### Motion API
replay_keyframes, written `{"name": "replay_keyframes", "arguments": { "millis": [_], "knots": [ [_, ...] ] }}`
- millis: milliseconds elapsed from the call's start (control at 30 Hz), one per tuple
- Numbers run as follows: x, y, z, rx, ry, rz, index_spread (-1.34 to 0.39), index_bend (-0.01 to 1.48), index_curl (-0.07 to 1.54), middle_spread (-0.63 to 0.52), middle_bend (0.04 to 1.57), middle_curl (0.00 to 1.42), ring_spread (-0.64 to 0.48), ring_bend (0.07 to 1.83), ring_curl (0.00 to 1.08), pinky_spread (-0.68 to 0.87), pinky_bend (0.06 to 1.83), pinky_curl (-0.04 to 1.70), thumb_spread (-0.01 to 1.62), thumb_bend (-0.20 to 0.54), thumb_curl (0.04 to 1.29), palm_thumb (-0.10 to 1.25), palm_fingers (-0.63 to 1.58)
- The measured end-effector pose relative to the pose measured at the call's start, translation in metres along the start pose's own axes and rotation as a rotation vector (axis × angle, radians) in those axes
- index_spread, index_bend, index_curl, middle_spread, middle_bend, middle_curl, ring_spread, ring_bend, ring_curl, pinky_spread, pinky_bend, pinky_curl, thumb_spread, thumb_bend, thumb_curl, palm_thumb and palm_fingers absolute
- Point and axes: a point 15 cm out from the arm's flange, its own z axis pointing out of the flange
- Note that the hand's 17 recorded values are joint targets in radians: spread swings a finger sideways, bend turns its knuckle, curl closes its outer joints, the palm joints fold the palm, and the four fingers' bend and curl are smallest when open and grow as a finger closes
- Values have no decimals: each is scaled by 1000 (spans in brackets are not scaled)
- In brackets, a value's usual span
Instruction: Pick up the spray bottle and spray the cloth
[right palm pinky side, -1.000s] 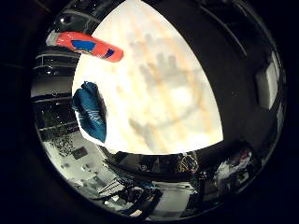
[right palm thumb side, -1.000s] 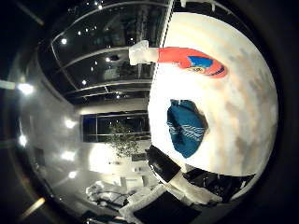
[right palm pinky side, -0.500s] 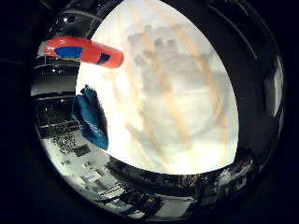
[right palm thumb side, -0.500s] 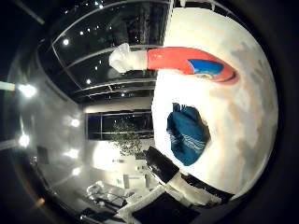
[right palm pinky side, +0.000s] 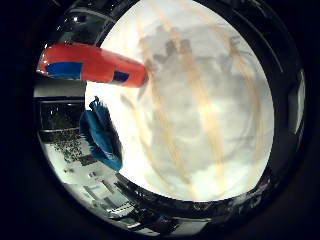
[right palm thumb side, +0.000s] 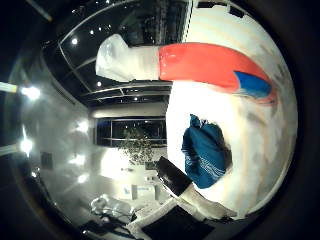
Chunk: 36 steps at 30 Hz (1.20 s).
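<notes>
A red spray bottle (right palm thumb side: 210, 68) with a blue label and a white spray head (right palm thumb side: 125, 58) stands upright on a pale table (right palm pinky side: 200, 110). It fills a good part of the right thumb side palm view, so it is close to the palm. A crumpled blue cloth (right palm thumb side: 207, 152) lies on the table a short way from the bottle, near the table's edge. The right little finger side palm view shows the bottle's red body (right palm pinky side: 90, 65) and the cloth (right palm pinky side: 100, 135) beside it.
The table's edge runs close by the cloth and the bottle. Beyond it is a dark room with ceiling lights (right palm thumb side: 28, 93), glass walls and furniture below (right palm thumb side: 130, 205).
The bottle and the table look larger in each view than before, and the hand's shadow has spread: the palm has come closer to the bottle. The bottle and the cloth are as they were.
</notes>
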Motion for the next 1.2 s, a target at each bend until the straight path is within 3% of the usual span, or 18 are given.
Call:
{"name": "replay_keyframes", "arguments": {
  "millis": [333, 533, 767, 867, 900, 1000, 1067, 1200],
  "knots": [
    [-2, -25, 21, 30, -47, 10, -140, 152, 245, 205, 241, 342, 205, 362, 268, 315, 361, 321, 1031, -23, 305, 538, 46],
    [-6, -36, 37, 65, -108, 28, -100, 146, 251, 173, 288, 357, 190, 443, 283, 289, 350, 314, 1026, -19, 315, 594, 188],
    [-30, -37, 71, 36, -235, 60, -143, 174, 262, 54, 432, 406, 44, 745, 350, 180, 459, 309, 1006, -13, 336, 700, 635],
    [-37, -38, 87, 14, -274, 67, -200, 192, 292, -8, 512, 447, -56, 881, 394, 49, 578, 315, 990, -16, 347, 749, 856],
    [-39, -37, 91, 1, -288, 67, -226, 194, 298, -33, 557, 465, -87, 907, 399, -37, 663, 325, 984, -16, 352, 767, 1023],
    [-50, -39, 101, -24, -321, 51, -270, 334, 397, -71, 707, 536, -142, 987, 448, -263, 779, 366, 970, -13, 375, 832, 1247],
    [-52, -39, 106, -32, -329, 49, -272, 512, 486, -72, 842, 580, -148, 1021, 465, -339, 878, 404, 954, -12, 395, 882, 1347],
    [-56, -39, 112, -42, -339, 41, -243, 743, 599, -63, 993, 616, -145, 1164, 509, -324, 1033, 482, 928, -9, 444, 962, 1378]
  ]
}}
